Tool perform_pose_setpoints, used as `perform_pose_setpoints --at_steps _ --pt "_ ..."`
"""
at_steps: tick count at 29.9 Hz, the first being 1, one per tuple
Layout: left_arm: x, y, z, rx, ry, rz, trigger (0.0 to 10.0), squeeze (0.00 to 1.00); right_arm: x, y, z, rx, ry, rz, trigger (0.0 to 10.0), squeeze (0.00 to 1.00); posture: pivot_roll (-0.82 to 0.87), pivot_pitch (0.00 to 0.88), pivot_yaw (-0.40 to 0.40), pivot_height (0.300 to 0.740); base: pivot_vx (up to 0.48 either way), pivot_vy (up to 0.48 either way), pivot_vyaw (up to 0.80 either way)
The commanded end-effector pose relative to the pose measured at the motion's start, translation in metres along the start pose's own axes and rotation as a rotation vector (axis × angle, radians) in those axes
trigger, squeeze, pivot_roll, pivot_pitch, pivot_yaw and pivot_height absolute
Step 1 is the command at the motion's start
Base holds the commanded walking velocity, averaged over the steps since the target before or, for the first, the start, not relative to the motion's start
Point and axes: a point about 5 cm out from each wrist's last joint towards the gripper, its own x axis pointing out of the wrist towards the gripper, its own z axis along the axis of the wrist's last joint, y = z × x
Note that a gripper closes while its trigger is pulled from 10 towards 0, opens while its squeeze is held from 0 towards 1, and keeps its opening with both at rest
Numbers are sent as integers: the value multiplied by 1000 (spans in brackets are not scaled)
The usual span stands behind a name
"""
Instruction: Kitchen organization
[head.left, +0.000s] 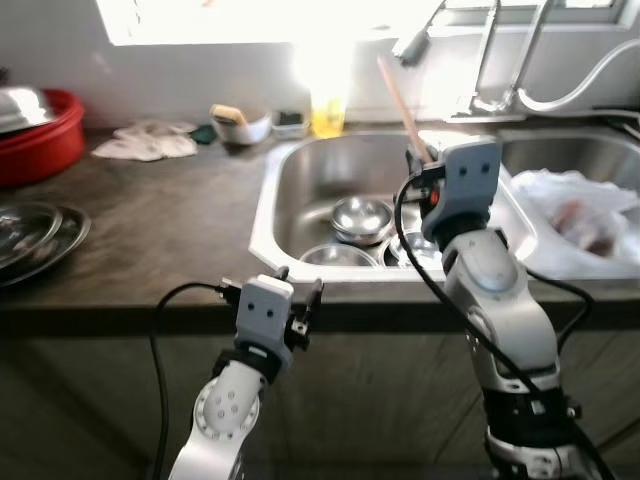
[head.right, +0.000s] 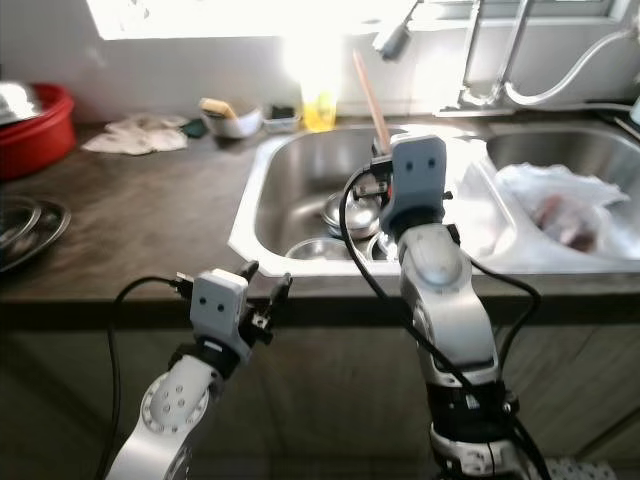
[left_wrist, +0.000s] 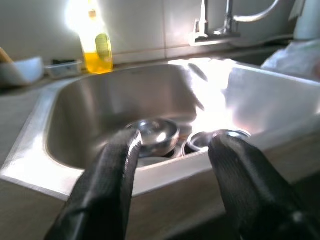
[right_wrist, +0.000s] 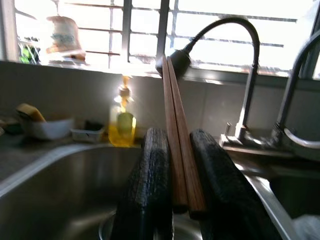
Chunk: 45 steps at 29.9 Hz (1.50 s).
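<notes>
My right gripper (head.left: 420, 160) is raised over the steel sink (head.left: 290, 160), shut on a pair of wooden chopsticks (right_wrist: 176, 130) that point up and back toward the window. In the head view the chopsticks (head.left: 400, 105) slant up past the faucet head. Several steel bowls (head.left: 360, 218) lie in the sink basin below. My left gripper (head.left: 300, 290) hangs open in front of the counter edge, nothing between its fingers (left_wrist: 107, 185); its wrist view looks into the sink at the bowls (left_wrist: 155, 135).
A yellow soap bottle (head.left: 327, 112), a small white bowl (head.left: 243, 125) and rags (head.left: 150, 140) line the back of the dark counter. A red basin (head.left: 40, 135) and steel plates (head.left: 35, 235) sit left. A plastic bag (head.left: 580, 215) fills the right basin. Faucets (head.left: 500, 60) stand behind.
</notes>
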Motion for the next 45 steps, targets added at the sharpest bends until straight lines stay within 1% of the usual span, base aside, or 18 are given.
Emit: perform_pose_setpoints --at_steps 1,2,7,8,11,13,15,17,18,23,28,31,36,37,38,39,40,45 --pt "1 3 3 0 -7 13 10000 0 8 -5 2 11 35 16 10000 0 81 70 -19 740 0 0 0" --pt "1 3 3 0 -7 13 10000 0 8 -5 2 11 35 16 10000 0 81 70 -19 740 0 0 0" --pt "0 1 2 1 -4 6 10000 0 21 -13 -6 -49 167 78 10000 0 78 69 -18 740 0 0 0" --pt "0 1 2 1 -4 6 10000 0 21 -13 -6 -49 167 78 10000 0 78 69 -18 740 0 0 0" --pt "-1 0 2 -2 -5 5 10000 0 30 -22 -9 -86 219 60 10000 0 79 68 -21 740 0 0 0" --pt "-1 -1 3 -3 -7 3 10000 0 38 -26 -15 -160 285 95 10000 0 81 71 -23 740 0 0 0" --pt "-1 -1 3 -3 -7 2 10000 0 42 -27 -17 -176 297 95 10000 0 77 72 -25 740 0 0 0" --pt "-3 -3 4 -7 -7 -2 10000 0 53 -29 -28 -221 385 115 10000 0 88 77 -33 740 0 0 0" --pt "-3 -3 4 -8 -8 -2 10000 0 54 -30 -30 -229 401 113 10000 0 89 78 -33 740 0 0 0" --pt "-6 -5 5 -10 -7 0 10000 0 62 -34 -45 -225 503 130 10000 0 99 96 -41 740 0 0 0" --pt "-9 -5 6 -10 -6 3 10000 0 63 -37 -56 -222 561 143 10000 0 105 108 -43 740 0 0 0" --pt "-13 -6 7 -14 4 5 10000 0 61 -38 -69 -223 622 160 10000 0 111 124 -44 740 0 0 0" --pt "-16 -6 8 -14 11 7 10000 0 56 -40 -81 -209 671 179 10000 0 128 148 -48 740 0 0 0" --pt "-17 -6 8 -15 15 10 10000 0 54 -39 -85 -212 684 188 10000 412 129 153 -44 740 0 0 0" --pt "-17 -6 8 -16 17 11 10000 0 53 -39 -87 -214 689 192 10000 412 129 154 -43 740 0 0 0" --pt "-18 -6 8 -16 19 12 10000 0 52 -39 -88 -215 692 195 10000 749 129 154 -43 740 0 0 0" --pt "-19 -5 8 -16 21 12 10000 0 51 -39 -90 -207 695 191 10000 1000 131 159 -42 740 0 0 0" --pt "-20 -5 7 -13 32 10 10000 0 52 -42 -89 -174 665 143 10000 1000 127 162 -32 740 0 0 0"
